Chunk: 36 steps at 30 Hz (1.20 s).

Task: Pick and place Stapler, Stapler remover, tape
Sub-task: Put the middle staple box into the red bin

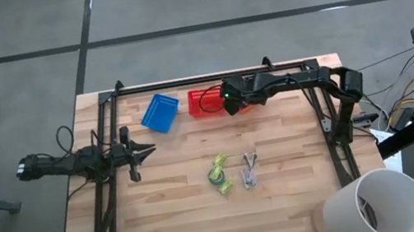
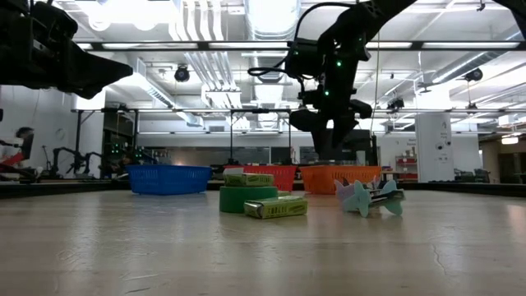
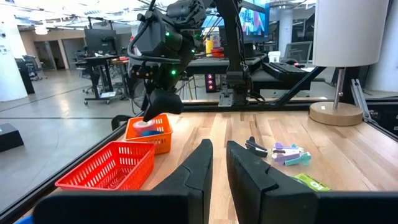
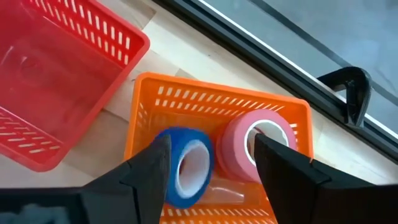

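Tape: blue roll and pink roll lying in the orange basket at far centre, directly beneath the right hand, fingers spread, grasping nothing. Green roll near the middle of the surface, nearer the left hand, nearly closed, empty.

- High view: even, moderate light over the surface; shadows soft and short, no glare.
- Low view: ceiling strip lights above the surface blow out to white; both arms read as dark silhouettes against them.
- Low view: near planks blurred, faint sheen.
- Left wrist view: own gripper soft and dark; lamp shade brightly lit.
- Right wrist view: orange basket evenly lit, colours saturated.
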### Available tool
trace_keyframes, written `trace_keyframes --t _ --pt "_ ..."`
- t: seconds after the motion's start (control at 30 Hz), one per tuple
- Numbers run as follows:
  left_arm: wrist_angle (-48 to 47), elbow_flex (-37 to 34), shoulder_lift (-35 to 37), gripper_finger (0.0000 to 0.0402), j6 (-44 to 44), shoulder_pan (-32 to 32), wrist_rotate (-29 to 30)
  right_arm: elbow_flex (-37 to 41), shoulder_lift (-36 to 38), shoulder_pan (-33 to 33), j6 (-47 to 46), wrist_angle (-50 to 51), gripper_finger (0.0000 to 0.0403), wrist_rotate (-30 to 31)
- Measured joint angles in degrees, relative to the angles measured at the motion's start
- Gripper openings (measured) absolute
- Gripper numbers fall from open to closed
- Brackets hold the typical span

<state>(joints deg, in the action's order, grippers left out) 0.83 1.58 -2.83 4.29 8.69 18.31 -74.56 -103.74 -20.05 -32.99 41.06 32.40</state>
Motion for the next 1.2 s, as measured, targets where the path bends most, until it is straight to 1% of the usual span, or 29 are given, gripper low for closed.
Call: trace_keyframes --t 0.3,0.5,0.9,0.97,1.1,1.2 --pt "0.0 0.0 0.0 0.0051 0.0 0.0 0.0 0.0 0.0 0.3 0.4 -0.1 0.0214 0.7" --pt "0.0 0.0 0.0 0.0051 0.0 0.0 0.0 0.0 0.2 3.4 1.8 -0.7 0.0205 0.0" --pt "0.0 0.0 0.0 0.0051 0.0 0.0 0.0 0.0 0.3 11.3 11.9 -11.3 0.0199 -14.1" --pt "0.0 0.0 0.0 0.0051 0.0 0.0 0.0 0.0 0.2 12.3 14.5 -12.7 0.0198 -18.1" --pt "0.0 0.0 0.0 0.0051 0.0 0.0 0.0 0.0 0.2 15.5 21.7 -15.6 0.0198 -29.4" --pt "0.0 0.0 0.0 0.0051 0.0 0.0 0.0 0.0 0.1 18.5 28.1 -18.0 0.0198 -34.4"
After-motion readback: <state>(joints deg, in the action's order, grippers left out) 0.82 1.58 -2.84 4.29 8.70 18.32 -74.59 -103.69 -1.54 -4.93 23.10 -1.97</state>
